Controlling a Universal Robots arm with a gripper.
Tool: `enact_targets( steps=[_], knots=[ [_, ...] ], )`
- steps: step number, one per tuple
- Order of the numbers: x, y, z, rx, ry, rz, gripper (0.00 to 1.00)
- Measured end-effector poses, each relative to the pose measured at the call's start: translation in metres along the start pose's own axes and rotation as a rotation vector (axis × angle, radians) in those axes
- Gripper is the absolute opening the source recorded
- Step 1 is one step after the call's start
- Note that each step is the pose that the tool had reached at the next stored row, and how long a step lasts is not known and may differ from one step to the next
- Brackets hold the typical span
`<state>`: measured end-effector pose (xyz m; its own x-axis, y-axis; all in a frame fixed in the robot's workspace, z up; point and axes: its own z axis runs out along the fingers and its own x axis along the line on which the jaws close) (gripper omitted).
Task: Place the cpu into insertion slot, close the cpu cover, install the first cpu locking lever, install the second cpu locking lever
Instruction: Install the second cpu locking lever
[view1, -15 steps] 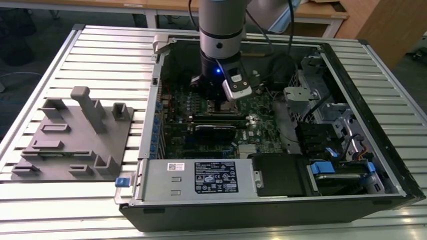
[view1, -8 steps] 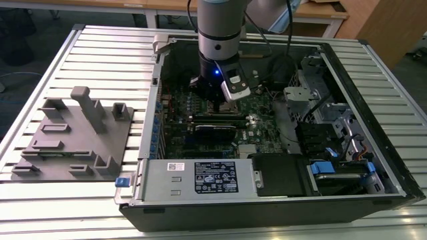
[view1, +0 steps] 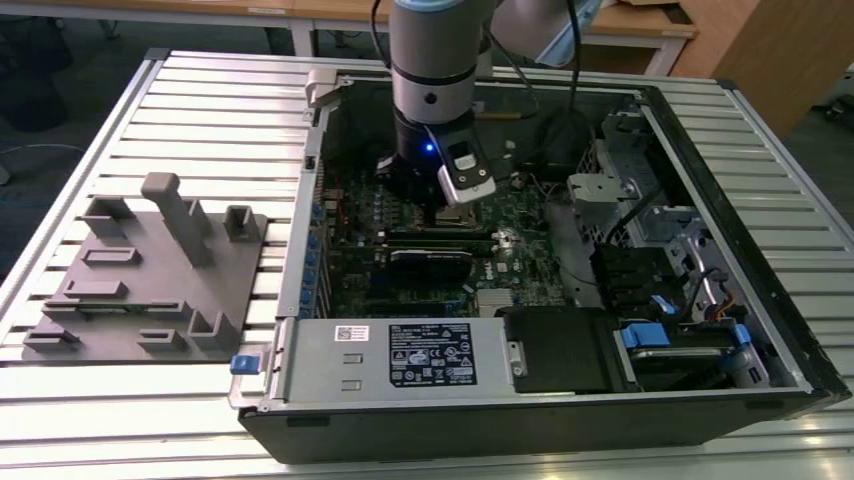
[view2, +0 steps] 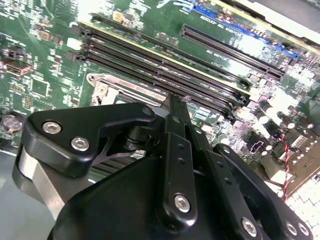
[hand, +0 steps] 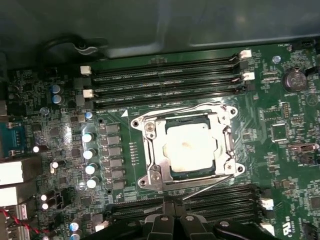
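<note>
A big worktop (view1: 160, 110) made of pale metal strips holds everything. On it lies an open computer case (view1: 747, 300), a black and silver box with its side off. Inside is a flat, dark green motherboard (hand: 280, 145) covered in tiny bumpy parts. On the exterior view's left of the case sits a grey plastic tray (view1: 134, 290) with blocks and posts sticking up. At the near side of the case is a smooth silver power box (view1: 387, 355) with a black label. The robot arm (view1: 434, 60), round and silver-grey, comes straight down into the middle of the case. Its black gripper (hand: 175, 216) hangs just over the long, thin black memory slots (hand: 165, 80) next to the socket, and in the second wrist view its body blocks most of the socket. The fingers (view2: 176, 135) are pressed together with nothing between them. In the first wrist view, the cpu (hand: 192, 146), a flat square with a dull silvery top, sits down in the insertion slot (hand: 176, 174). The cpu cover (hand: 159, 150), a thin shiny metal frame, lies shut around it. A thin wire locking lever (hand: 205, 187) runs along the side of the socket nearest the gripper, slanted a little away from the frame.
</note>
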<state>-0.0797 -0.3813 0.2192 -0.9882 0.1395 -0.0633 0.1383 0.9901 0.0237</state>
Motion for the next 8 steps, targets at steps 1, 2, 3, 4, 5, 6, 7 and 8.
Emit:
enact_targets(
  steps=[1, 2, 3, 4, 5, 6, 7, 8],
  knots=[
    [0.0012, -0.0002, 0.0005, -0.0001, 0.0000, 0.000, 0.10],
    [0.0021, -0.0003, 0.0010, 0.0000, 0.0000, 0.000, 0.10],
    [0.0029, -0.0004, 0.0015, -0.0001, 0.0000, 0.000, 0.10],
    [0.0035, -0.0004, 0.0022, -0.0002, -0.0001, 0.000, 0.10],
    [0.0040, -0.0005, 0.0032, -0.0002, -0.0001, 0.000, 0.10],
    [0.0044, -0.0007, 0.0045, -0.0001, 0.0000, 0.000, 0.10],
    [0.0049, -0.0008, 0.0060, 0.0000, 0.0000, 0.000, 0.10],
    [0.0054, -0.0008, 0.0075, -0.0001, 0.0000, 0.000, 0.10]
  ],
)
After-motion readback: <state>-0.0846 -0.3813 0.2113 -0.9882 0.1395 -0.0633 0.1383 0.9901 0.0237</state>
